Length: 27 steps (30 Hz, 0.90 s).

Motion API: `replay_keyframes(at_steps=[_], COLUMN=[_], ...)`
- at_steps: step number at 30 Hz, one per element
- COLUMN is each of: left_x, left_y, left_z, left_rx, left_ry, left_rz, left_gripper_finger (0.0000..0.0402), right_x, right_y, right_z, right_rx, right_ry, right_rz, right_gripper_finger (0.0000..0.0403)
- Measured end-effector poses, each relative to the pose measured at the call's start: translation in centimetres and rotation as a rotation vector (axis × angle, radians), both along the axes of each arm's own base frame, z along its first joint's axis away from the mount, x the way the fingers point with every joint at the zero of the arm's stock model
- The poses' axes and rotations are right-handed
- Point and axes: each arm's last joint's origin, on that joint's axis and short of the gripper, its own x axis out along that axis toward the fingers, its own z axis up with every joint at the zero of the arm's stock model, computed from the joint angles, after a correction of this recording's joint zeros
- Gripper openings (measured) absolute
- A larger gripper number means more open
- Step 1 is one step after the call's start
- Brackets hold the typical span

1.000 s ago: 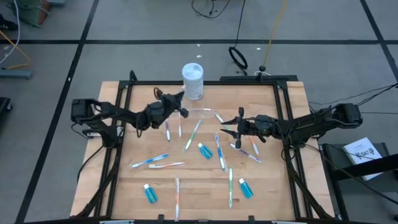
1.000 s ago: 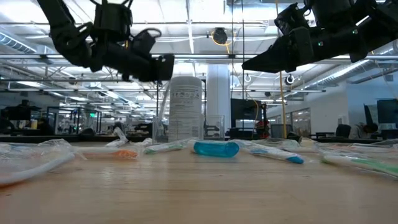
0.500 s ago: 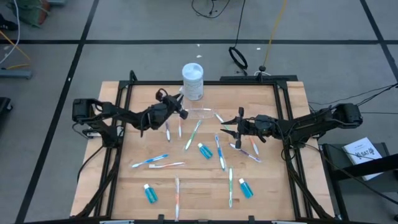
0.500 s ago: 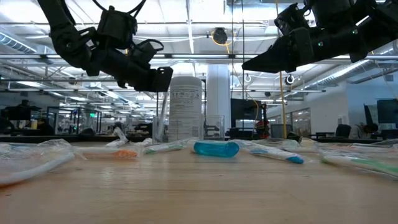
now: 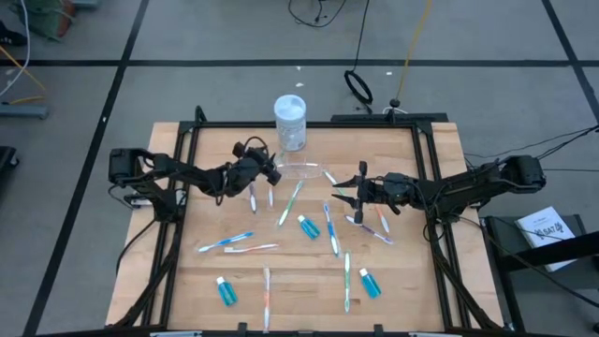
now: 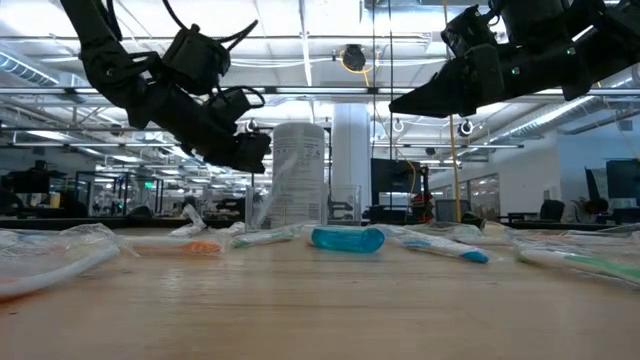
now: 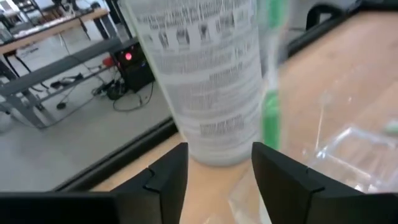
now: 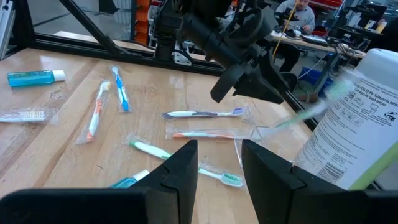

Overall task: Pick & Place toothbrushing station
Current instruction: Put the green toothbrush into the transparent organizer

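Left hand (image 5: pixel 272 174), fingers parted and empty, beside the toothbrushing station (image 5: pixel 301 171); right hand (image 5: pixel 343 198), fingers apart, empty, farther off.

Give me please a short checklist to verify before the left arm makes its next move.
1. Left gripper open, nothing between its fingers: ok.
2. Green toothbrush settled in the clear holder: cannot tell, it shows blurred.
3. White jar upright, close to the holder: ok.
4. Right gripper open, empty, apart from the holder: ok.
5. Holder standing upright: cannot tell.
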Motion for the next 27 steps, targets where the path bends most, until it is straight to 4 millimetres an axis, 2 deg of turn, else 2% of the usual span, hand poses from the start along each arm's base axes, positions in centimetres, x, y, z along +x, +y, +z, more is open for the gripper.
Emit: replay_keyframes(at_steps=[7, 13, 18, 23, 27], left_x=[0.0, -0.4, -0.8, -0.8, -0.8], left_y=[-0.6, -2.0, -3.0, -3.3, -3.3], left_z=[0.5, 2.5, 4.0, 4.3, 4.2], left_rx=[0.003, 0.024, 0.049, 0.050, 0.049], left_ry=[-0.015, -0.058, -0.076, -0.088, -0.083], left_rz=[-0.019, -0.049, -0.093, -0.104, -0.103], left_gripper_finger=[0.0187, 0.0187, 0.0187, 0.0186, 0.0186], right_x=[0.0, 0.0, 0.0, 0.1, -0.1], right_y=[0.0, 0.0, -0.1, -0.1, -0.1], right_z=[0.0, 0.0, 0.3, 0.5, -0.3], right_rx=[0.000, -0.010, -0.084, -0.048, -0.077], right_ry=[0.000, 0.001, -0.020, -0.044, 0.038], right_rz=[0.000, 0.001, 0.008, 0.002, 0.002], right_gripper_finger=[0.0116, 0.0116, 0.0116, 0.0116, 0.0116])
